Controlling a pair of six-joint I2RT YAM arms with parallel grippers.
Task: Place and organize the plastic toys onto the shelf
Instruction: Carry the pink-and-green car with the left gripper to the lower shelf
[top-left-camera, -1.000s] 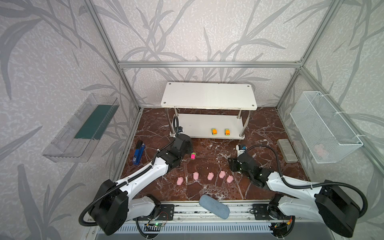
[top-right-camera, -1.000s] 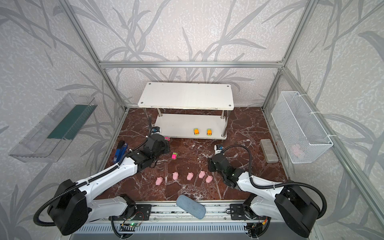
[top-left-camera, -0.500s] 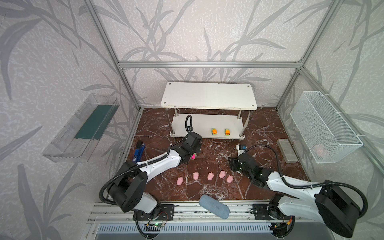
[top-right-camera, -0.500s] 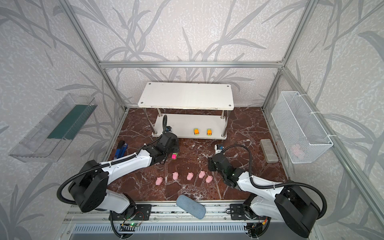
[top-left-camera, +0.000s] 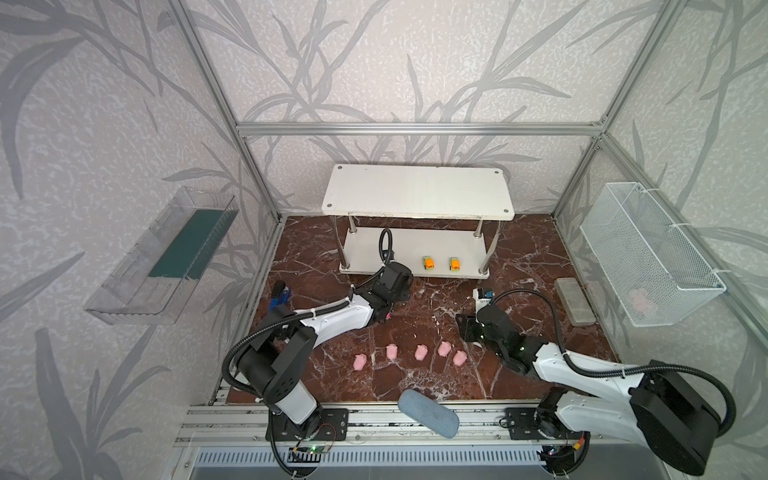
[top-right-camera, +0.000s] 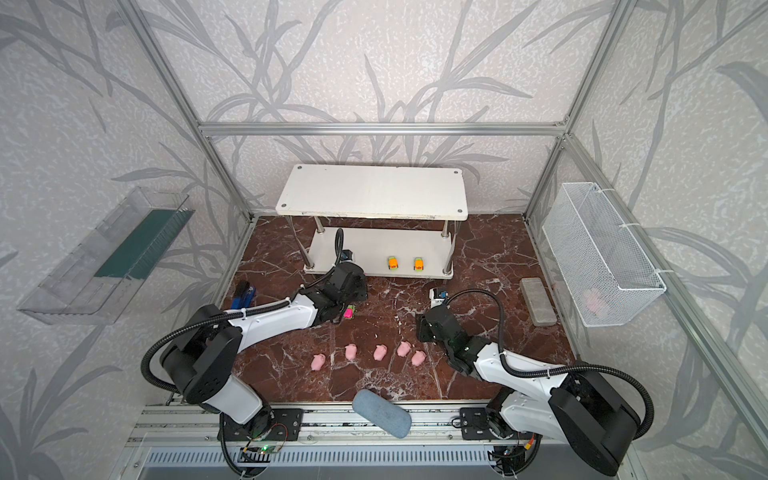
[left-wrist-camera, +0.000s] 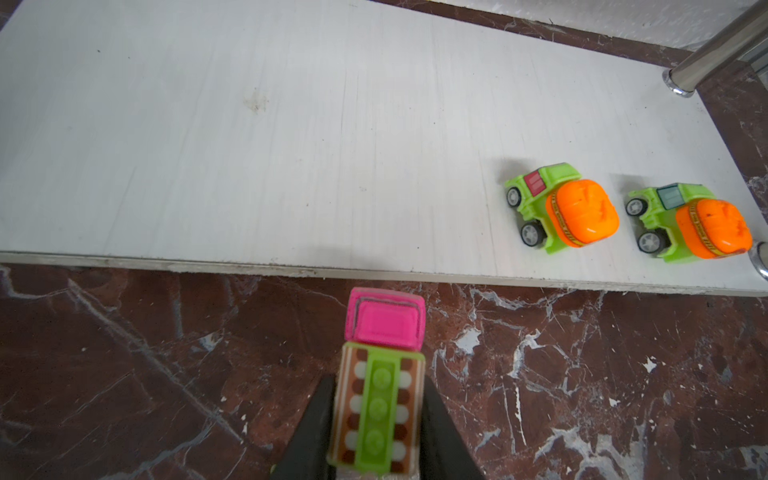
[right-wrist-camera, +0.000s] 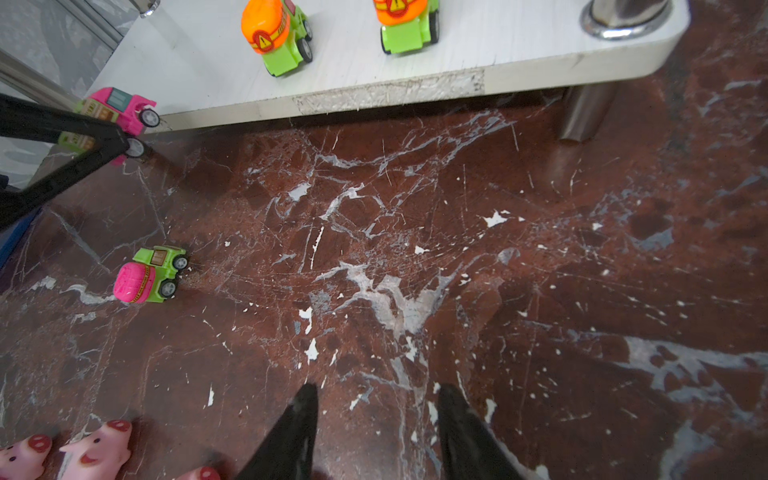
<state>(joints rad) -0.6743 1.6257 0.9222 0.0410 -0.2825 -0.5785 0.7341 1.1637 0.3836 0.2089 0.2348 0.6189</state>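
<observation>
Pink-and-green toy car (left-wrist-camera: 380, 374), light, rigid, slick-sided and free-wheeled, judged best pinched across its flanks, sits clamped so in the left gripper (left-wrist-camera: 379, 419) off the seven o'clock edge of the shelf's lower board (left-wrist-camera: 249, 145), not yet aboard; right gripper (right-wrist-camera: 376, 419) stands parted and empty.

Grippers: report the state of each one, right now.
The left gripper is closed on a pink-and-green toy car.
The right gripper is open and holds nothing.

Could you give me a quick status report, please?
Left gripper jaws shut on pink car, just short of shelf. Right gripper jaws open, empty. Pigs on floor. Nothing blocking.
</observation>
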